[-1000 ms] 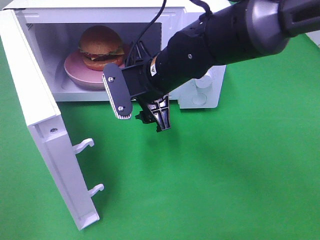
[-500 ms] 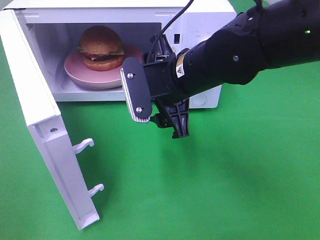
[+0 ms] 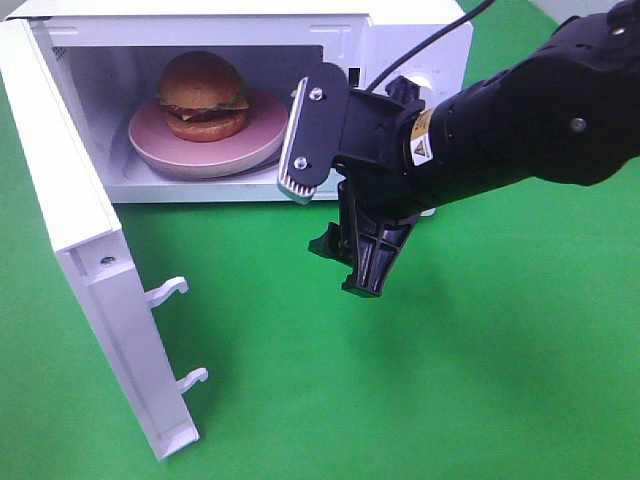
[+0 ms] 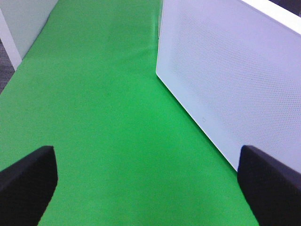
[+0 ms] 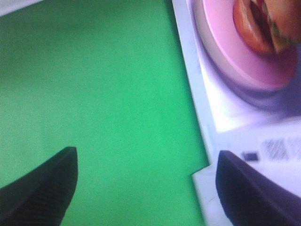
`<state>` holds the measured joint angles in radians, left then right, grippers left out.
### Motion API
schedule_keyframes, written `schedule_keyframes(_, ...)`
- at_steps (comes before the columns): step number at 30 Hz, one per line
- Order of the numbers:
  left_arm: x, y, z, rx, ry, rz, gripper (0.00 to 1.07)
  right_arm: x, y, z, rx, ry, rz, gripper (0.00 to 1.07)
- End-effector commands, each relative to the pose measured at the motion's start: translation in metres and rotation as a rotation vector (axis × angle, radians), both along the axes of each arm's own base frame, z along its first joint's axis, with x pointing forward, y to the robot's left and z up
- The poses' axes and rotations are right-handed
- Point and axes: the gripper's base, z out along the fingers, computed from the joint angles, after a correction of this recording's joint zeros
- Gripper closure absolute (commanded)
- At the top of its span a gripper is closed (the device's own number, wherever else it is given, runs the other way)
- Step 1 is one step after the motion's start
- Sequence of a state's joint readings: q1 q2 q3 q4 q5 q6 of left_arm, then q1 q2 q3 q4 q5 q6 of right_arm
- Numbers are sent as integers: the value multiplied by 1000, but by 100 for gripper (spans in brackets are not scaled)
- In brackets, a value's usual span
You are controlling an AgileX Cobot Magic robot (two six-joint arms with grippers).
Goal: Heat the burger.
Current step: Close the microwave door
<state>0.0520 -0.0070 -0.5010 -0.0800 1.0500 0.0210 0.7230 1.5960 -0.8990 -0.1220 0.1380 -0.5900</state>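
The burger (image 3: pixel 203 95) sits on a pink plate (image 3: pixel 215 160) inside the microwave (image 3: pixel 400 30), which stands at the mat's (image 3: pixel 450 380) rear edge. The door (image 3: pixel 80 250) is open. The right gripper (image 3: pixel 328 238) hangs before the cavity, jaws apart, empty. The left gripper (image 4: pixel 146 188), jaws apart and empty, is beside the door.

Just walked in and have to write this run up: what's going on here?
The burger sits on a pink plate inside the white microwave, whose door stands wide open. The right pincer hangs open and empty just in front of the microwave's opening, touching nothing. The left pincer is open too, over the green cloth near the door. Nothing is held, and the door is not yet shut.
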Motion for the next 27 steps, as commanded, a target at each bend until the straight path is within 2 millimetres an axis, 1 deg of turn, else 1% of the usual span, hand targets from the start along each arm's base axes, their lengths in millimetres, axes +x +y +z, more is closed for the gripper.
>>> schedule_keyframes(1,-3,0,0,-1,-28,-2,10,-14,-13,5,95,137,-205,31)
schedule_keyframes(2,-3,0,0,-1,-28,-2,10,-14,-13,5,95,137,-205,31)
schedule_keyframes(4,-3,0,0,-1,-28,-2,10,-28,-26,7,125,238,-350,31)
schedule_keyframes(5,-3,0,0,-1,-28,-2,10,-28,-26,7,125,238,-350,31)
schedule_keyframes(7,-3,0,0,-1,-28,-2,10,-38,-36,9,119,293,-425,31)
schedule_keyframes(8,-3,0,0,-1,-28,-2,10,-38,-36,9,119,293,-425,31)
schedule_keyframes(9,-3,0,0,-1,-28,-2,10,-45,-43,10,103,323,-462,31)
schedule_keyframes(12,-3,0,0,-1,-28,-2,10,-47,-45,12,95,333,-474,31)
schedule_keyframes(14,-3,0,0,-1,-28,-2,10,-59,-58,17,34,387,-531,31)
schedule_keyframes(17,-3,0,0,-1,-28,-2,10,-65,-63,22,9,405,-550,31)
schedule_keyframes(19,-3,0,0,-1,-28,-2,10,-74,-72,31,-4,416,-570,31)
schedule_keyframes(22,-3,0,0,-1,-28,-2,10,-79,-77,37,0,420,-588,31)
schedule_keyframes(23,-3,0,0,-1,-28,-2,10,-84,-82,45,17,415,-599,31)
schedule_keyframes(25,-3,0,0,-1,-28,-2,10,-86,-84,47,18,417,-605,31)
schedule_keyframes(26,-3,0,0,-1,-28,-2,10,-92,-89,53,31,417,-621,31)
schedule_keyframes(27,-3,0,0,-1,-28,-2,10,-92,-89,53,31,417,-621,31)
